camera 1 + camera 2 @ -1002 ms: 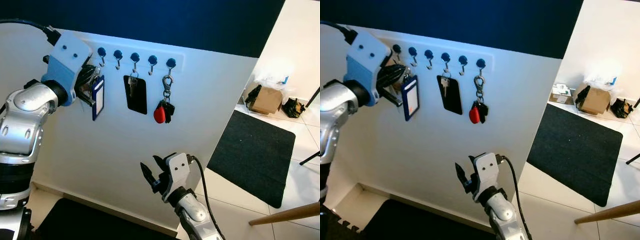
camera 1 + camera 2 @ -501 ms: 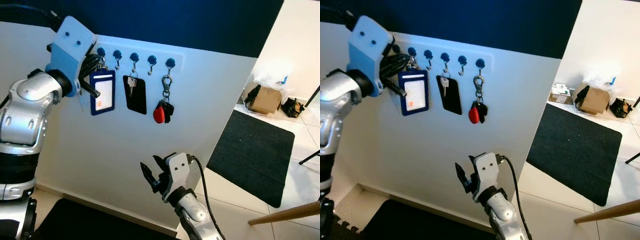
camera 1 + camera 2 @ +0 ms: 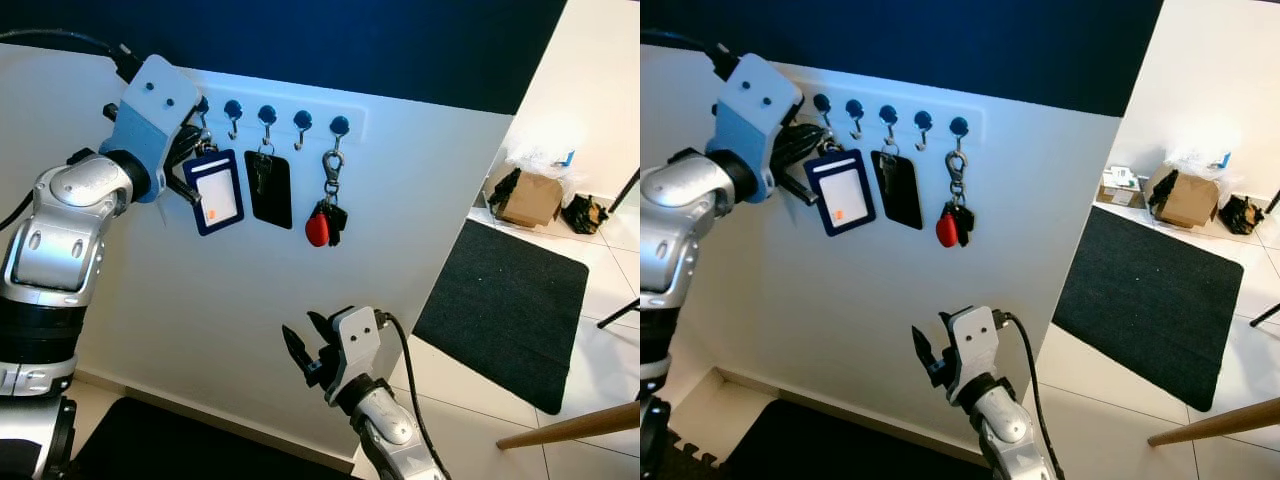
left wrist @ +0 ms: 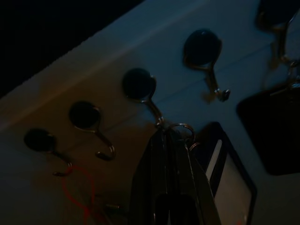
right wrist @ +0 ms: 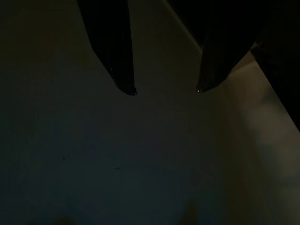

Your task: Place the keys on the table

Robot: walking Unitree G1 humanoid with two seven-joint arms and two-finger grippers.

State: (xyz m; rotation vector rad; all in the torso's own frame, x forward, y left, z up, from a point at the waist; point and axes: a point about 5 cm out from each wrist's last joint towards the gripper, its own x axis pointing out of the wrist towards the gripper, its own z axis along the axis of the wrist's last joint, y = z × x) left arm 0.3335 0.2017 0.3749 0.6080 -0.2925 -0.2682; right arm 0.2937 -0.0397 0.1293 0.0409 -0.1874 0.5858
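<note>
At the white wall-mounted hook rack (image 3: pixel 285 112), your left end effector (image 3: pixel 188 165), clamped on the blue-framed badge keyring (image 3: pixel 216 190), has swung it off its hook, ready for carrying; right end effector (image 3: pixel 308 352) hangs open.

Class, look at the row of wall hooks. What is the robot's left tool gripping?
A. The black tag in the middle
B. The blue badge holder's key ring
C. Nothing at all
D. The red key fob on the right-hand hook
B: the left tool is closed on the ring atop the blue badge holder, which hangs tilted below it at the hooks.
</note>
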